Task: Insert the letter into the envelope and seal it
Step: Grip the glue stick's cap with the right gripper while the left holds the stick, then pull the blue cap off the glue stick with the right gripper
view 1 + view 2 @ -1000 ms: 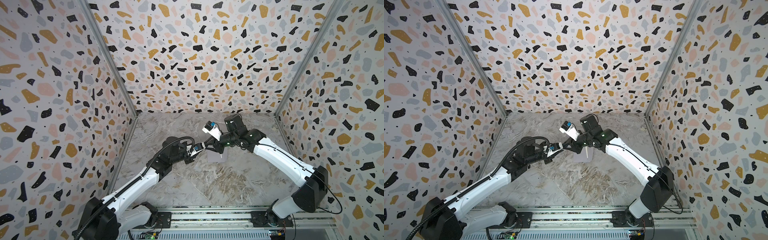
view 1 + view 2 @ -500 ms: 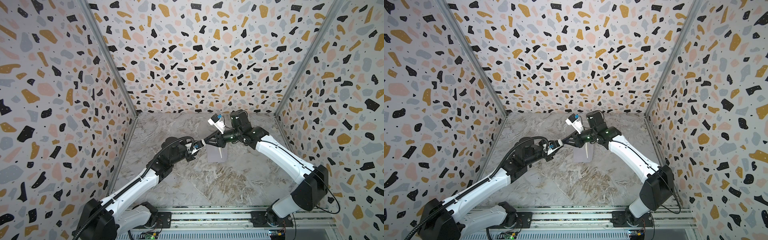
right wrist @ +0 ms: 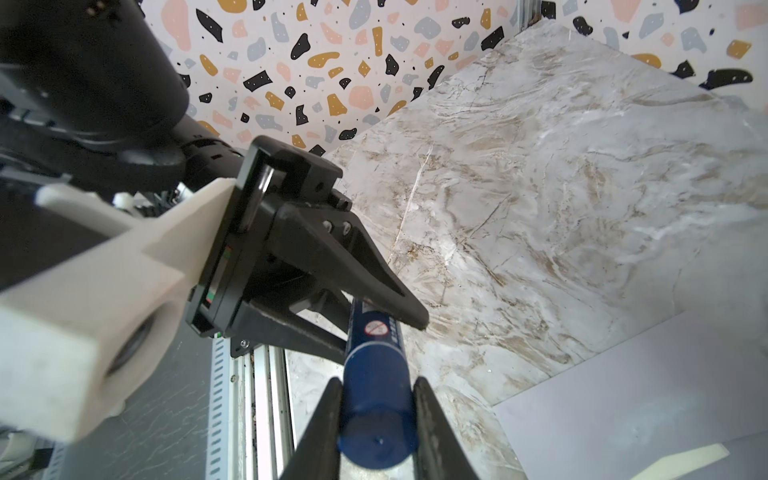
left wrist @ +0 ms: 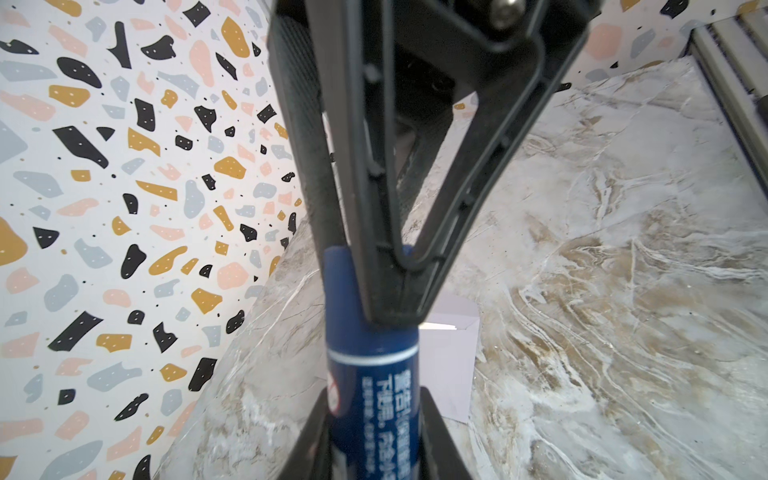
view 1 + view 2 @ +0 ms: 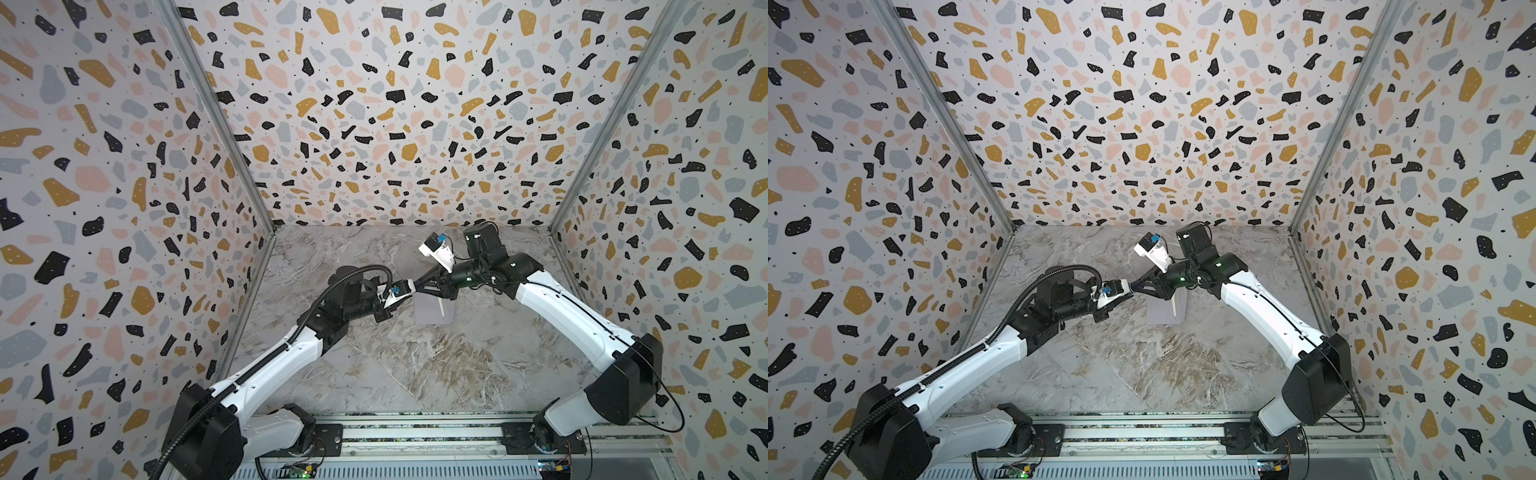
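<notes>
The only print I can find from here is on the blue glue stick. In the left wrist view its barrel carries white characters running lengthwise in several rows below a thin white ring. They look like East Asian script, with the biggest row nearest the ring, but they are too soft for me to read a single word. At the barrel's edge sits part of a round red-and-white prohibition sign. The right wrist view shows that same sign, a red circle with a slash, with tiny white lines of print beside it, also illegible.
</notes>
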